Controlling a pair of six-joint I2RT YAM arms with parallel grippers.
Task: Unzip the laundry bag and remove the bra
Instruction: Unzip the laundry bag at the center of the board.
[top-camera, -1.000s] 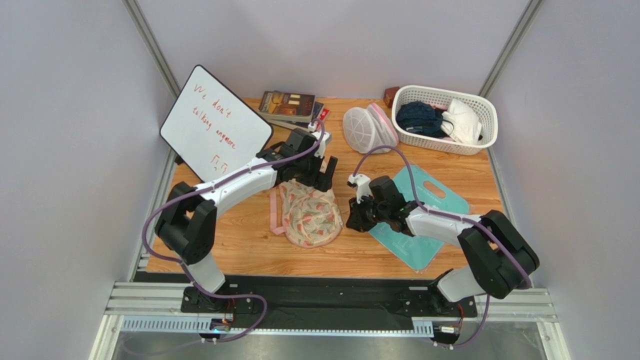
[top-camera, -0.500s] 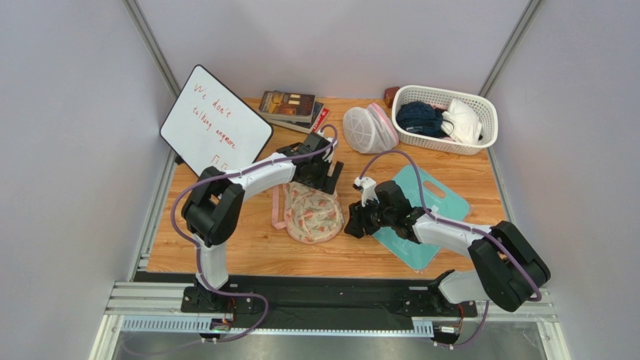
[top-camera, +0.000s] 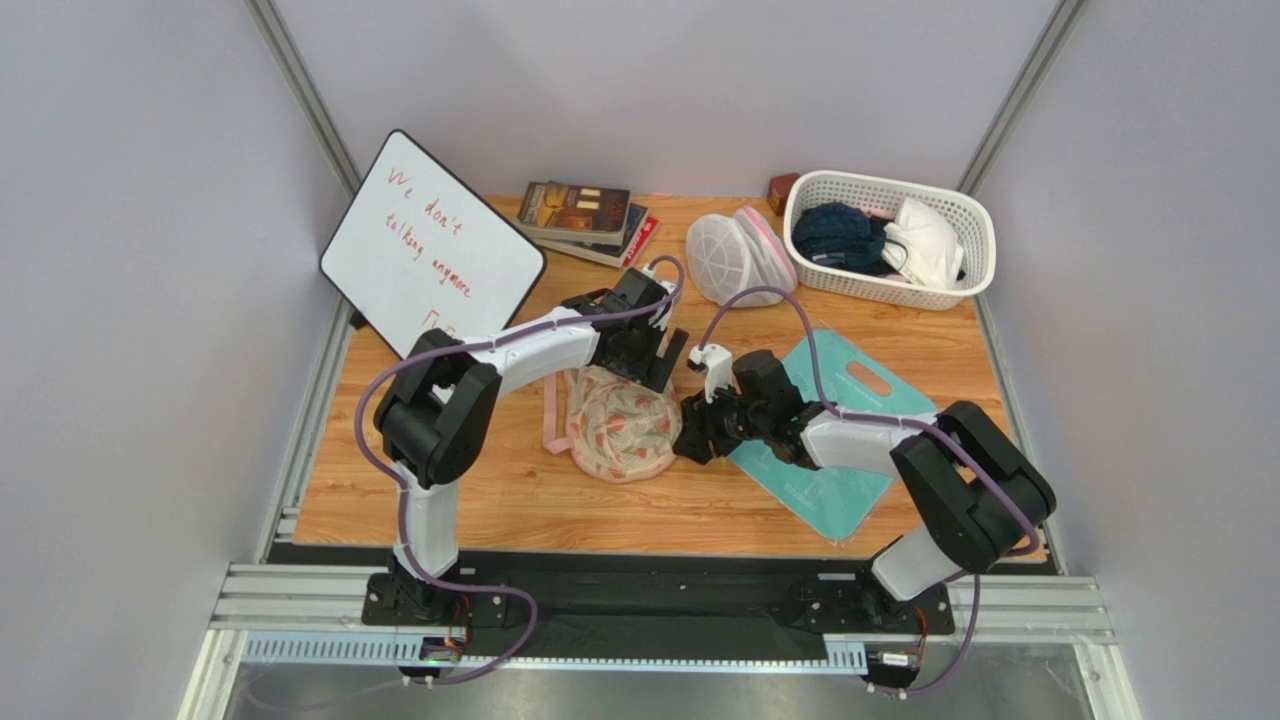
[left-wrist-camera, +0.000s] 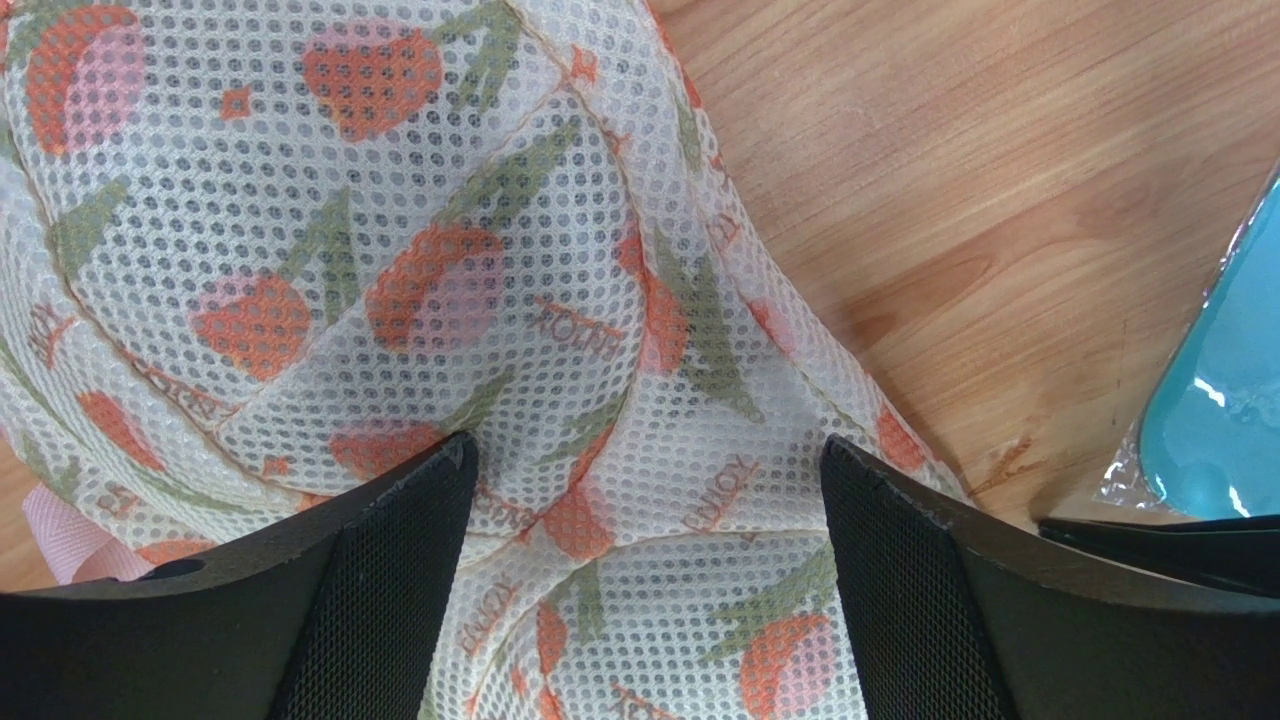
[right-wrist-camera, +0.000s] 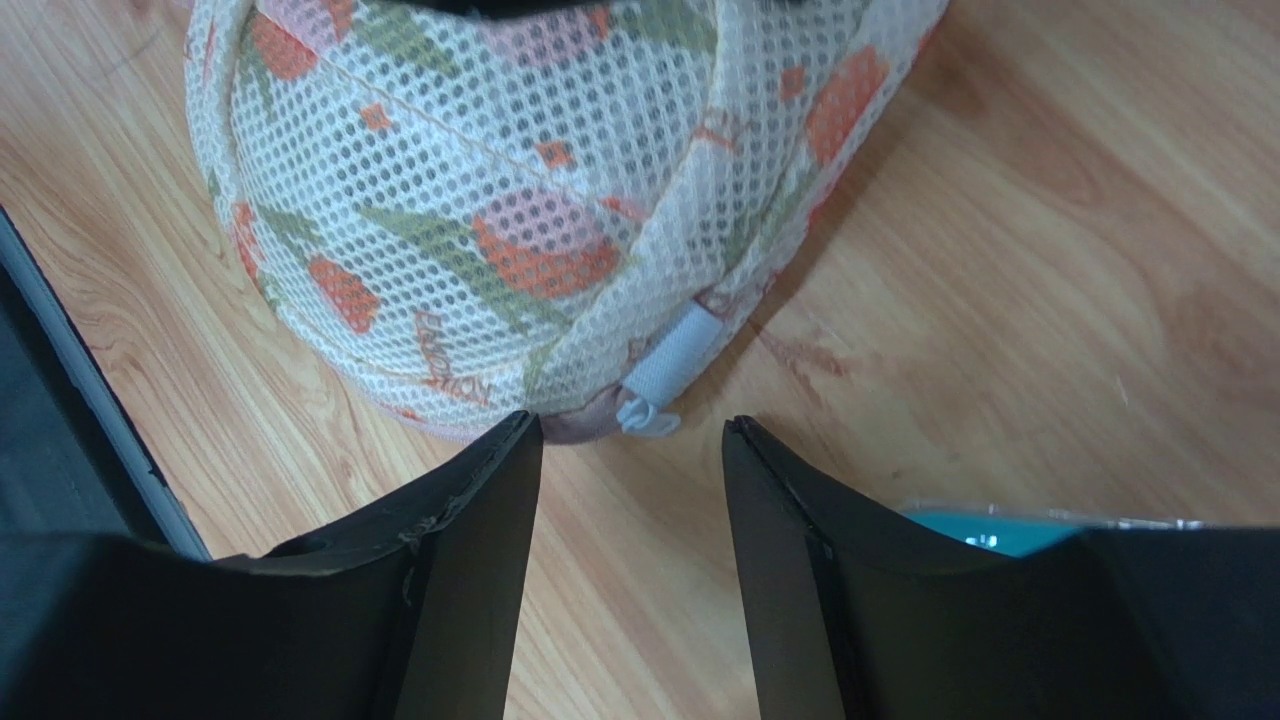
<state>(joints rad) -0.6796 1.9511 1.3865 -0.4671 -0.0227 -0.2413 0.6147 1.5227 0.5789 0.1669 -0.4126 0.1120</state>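
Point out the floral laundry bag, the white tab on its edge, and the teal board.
laundry bag (top-camera: 619, 428): top view, middle of the floral mesh.
white tab (right-wrist-camera: 672, 360): right wrist view, its ribbed middle.
teal board (top-camera: 824, 495): top view, bare near corner.

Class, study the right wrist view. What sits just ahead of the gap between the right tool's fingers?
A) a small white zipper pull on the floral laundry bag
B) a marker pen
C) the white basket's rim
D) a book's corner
A: the white zipper pull shows at the near edge of the laundry bag, just beyond the open right tool.
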